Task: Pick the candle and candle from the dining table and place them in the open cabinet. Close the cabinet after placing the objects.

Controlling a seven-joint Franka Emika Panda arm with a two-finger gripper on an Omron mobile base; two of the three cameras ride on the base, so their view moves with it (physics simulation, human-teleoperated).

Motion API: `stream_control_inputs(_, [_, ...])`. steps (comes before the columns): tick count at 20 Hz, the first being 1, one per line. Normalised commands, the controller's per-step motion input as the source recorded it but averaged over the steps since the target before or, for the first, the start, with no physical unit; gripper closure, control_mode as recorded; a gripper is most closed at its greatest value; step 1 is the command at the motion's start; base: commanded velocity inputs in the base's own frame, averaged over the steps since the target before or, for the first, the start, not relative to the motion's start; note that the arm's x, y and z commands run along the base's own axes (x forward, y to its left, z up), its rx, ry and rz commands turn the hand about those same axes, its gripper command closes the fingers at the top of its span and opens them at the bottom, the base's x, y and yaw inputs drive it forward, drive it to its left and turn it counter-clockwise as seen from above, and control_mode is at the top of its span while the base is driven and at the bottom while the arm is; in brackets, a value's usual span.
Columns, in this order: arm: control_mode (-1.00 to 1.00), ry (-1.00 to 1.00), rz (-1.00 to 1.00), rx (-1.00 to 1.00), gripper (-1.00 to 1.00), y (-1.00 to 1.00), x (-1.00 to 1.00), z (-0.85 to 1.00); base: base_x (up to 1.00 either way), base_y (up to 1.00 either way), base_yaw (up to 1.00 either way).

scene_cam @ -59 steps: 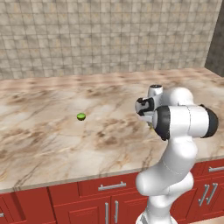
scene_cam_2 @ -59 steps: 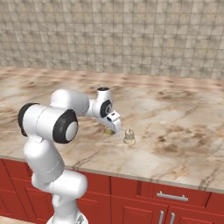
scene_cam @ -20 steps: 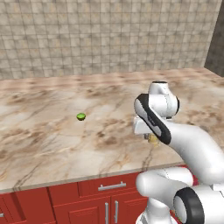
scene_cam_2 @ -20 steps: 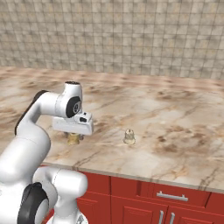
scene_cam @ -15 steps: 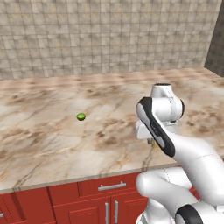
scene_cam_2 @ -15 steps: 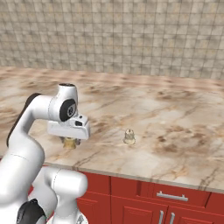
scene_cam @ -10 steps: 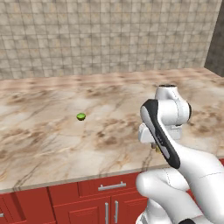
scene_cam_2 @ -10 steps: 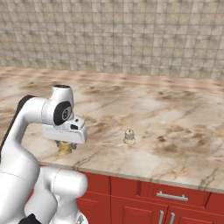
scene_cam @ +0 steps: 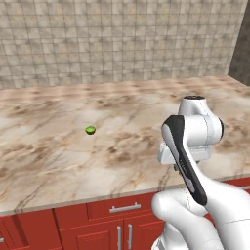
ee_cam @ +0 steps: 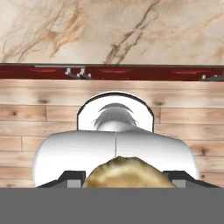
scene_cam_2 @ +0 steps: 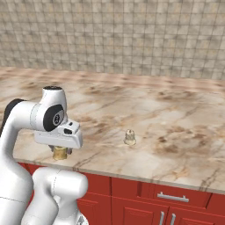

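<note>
Marbled dining table (scene_cam_2: pixel 176 132) under tiled wall (scene_cam_2: pixel 132 39) — gripper (scene_cam_2: pixel 60 154) clamping golden-tan candle (scene_cam_2: pixel 60 153), cream candle (scene_cam_2: pixel 129 137) on stone, wood floor (ee_cam: pixel 26 118) below

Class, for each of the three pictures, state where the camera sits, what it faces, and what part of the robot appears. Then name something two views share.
Left base view: behind the arm, left; faces the table, green ball; arm lower right.
Right base view: behind, right; faces the table, cream candle; arm lower left, gripper holding the tan candle.
Hand view: on the hand, looking down past the table edge at the wood floor; tan candle at the bottom.
Shared: the tan candle.
</note>
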Motion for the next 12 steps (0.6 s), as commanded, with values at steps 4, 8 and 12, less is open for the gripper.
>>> stream_control_inputs(4, [-1.00, 0.00, 0.00, 0.00, 1.00, 0.00, 0.00, 0.00, 0.00, 0.00, 0.00])
stream_control_inputs(8, [-1.00, 0.00, 0.00, 0.00, 1.00, 0.00, 0.00, 0.00, 0.00, 0.00, 0.00])
stream_control_inputs(12, [-1.00, 0.00, 0.00, 0.00, 1.00, 0.00, 0.00, 0.00, 0.00, 0.00, 0.00])
